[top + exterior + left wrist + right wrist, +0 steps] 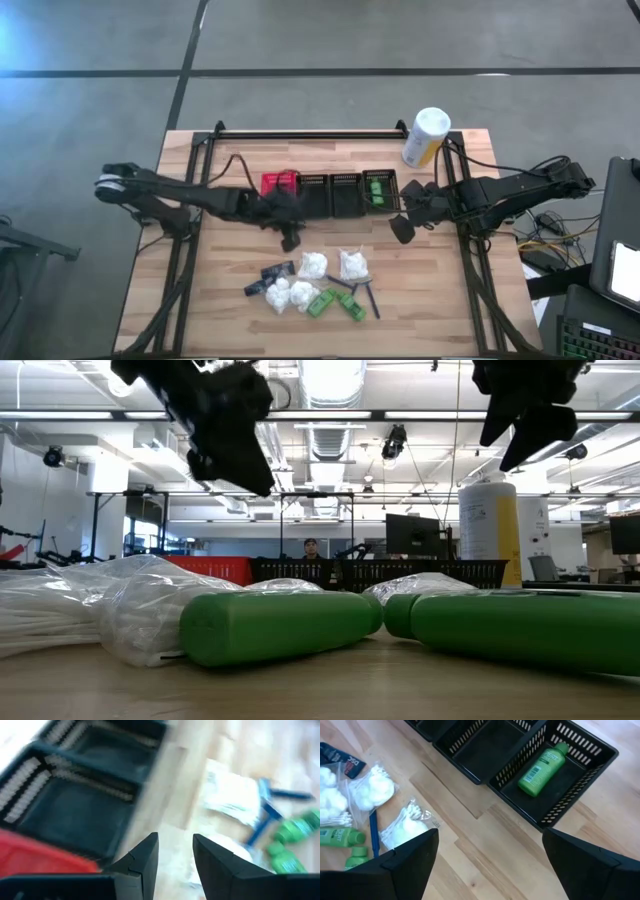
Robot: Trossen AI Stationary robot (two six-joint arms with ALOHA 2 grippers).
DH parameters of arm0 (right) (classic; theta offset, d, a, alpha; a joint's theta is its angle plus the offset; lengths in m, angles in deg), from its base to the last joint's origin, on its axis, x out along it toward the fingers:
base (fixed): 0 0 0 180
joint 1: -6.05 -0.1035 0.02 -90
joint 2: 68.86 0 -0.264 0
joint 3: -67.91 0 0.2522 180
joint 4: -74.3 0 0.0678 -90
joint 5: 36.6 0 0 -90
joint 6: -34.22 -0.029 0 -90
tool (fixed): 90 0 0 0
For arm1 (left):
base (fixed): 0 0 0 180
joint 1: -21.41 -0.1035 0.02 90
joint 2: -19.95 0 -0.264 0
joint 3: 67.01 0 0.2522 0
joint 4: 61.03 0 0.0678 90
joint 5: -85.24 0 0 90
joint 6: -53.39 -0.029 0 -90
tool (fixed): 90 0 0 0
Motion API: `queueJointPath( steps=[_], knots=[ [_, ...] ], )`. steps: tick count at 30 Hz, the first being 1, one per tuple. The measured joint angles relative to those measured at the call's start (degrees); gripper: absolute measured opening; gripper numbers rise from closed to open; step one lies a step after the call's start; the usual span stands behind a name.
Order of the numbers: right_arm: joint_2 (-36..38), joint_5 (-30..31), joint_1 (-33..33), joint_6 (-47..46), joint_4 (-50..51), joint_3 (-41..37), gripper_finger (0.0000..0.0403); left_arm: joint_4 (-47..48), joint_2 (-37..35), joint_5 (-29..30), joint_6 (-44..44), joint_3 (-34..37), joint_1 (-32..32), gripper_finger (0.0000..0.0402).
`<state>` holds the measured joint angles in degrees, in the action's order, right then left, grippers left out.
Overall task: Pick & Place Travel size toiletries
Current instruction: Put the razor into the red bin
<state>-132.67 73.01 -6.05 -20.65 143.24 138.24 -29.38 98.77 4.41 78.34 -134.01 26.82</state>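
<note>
The toiletries lie in a loose pile on the near half of the table: white plastic-wrapped bundles, green bottles and slim dark-blue sticks. One green bottle lies flat in the rightmost black basket. My left gripper hangs open above the table between the basket row and the pile, holding nothing; in its wrist view the gap is narrow. My right gripper hovers wide open just near of the rightmost basket, also holding nothing.
A row of mesh baskets stands across the table's middle: one red, then three black. A tall white-and-yellow canister stands at the far right corner. Bare wood lies between the baskets and the pile. A person shows far off in the room.
</note>
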Motion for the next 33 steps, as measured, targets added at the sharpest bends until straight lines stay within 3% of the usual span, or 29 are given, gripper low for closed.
queueJointPath(
  steps=[4,10,14,22,28,33],
  knots=[
    [0.0,-0.07,-0.01,-0.01,-0.47,0.0,0.0359,-3.69,2.44,-0.55,-2.48,0.0,2.38,0.0126],
    [0.0,-1.76,-0.02,-0.46,-0.38,0.0,0.0352,-16.37,9.44,-1.24,-5.74,-0.3,2.59,0.0126],
    [0.0,-3.5,-0.52,-0.43,-0.13,0.0,0.0338,-17.75,16.39,-3.65,-6.06,-4.41,2.58,0.0126],
    [-0.02,-3.8,-3.83,-1.83,-0.04,0.0,0.0327,-3.21,22.77,-5.44,-5.51,-14.61,4.45,0.0126],
    [-1.32,-3.77,-4.93,-8.67,-0.21,-1.27,0.0339,5.68,19.07,-4.33,-4.67,-15.67,5.51,0.0126],
    [-5.04,-6.13,-6.37,-12.47,-2.96,-2.84,0.0341,8.17,13.94,-2.53,0.73,-12.11,6.06,0.0126]
  ],
)
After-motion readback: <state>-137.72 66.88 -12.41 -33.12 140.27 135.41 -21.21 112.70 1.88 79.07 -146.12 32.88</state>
